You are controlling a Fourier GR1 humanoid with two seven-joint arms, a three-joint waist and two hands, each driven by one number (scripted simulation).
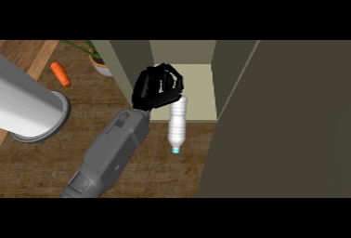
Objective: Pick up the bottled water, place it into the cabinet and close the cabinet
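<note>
The black fingers [163, 76] of the left hand [155, 89] are seen beside the upper end of the bottled water [178, 125], and that end is in view. The bottle lies lengthwise in the head view, its base end just outside the fingers and its small light-blue cap [176, 150] turned toward the lower edge. It is pale and see-through, and it is not gripped (it rests at the cabinet's opening). Its upper part is shown over the pale inner floor [197, 93] of the cabinet [130, 60], just at the opening, while its lower part and cap are shown over the wooden desk [158, 179].

From the hand the grey forearm [113, 148] is carried back down and to the left, to the lower edge of the view.

The cabinet is found open: its olive side walls frame the pale interior, and its door [288, 121] is swung out toward the viewer, filling the right side of the view as a broad dark olive panel.

Further out on the desk, well apart from the hand, an orange carrot [60, 74] is laid to the upper left, and a potted plant [100, 62] with a white pot and green leaves is set just beside the cabinet's left wall. A large pale grey cylinder [31, 102] with a flared rim is seen at the left edge; what it is cannot be told.
</note>
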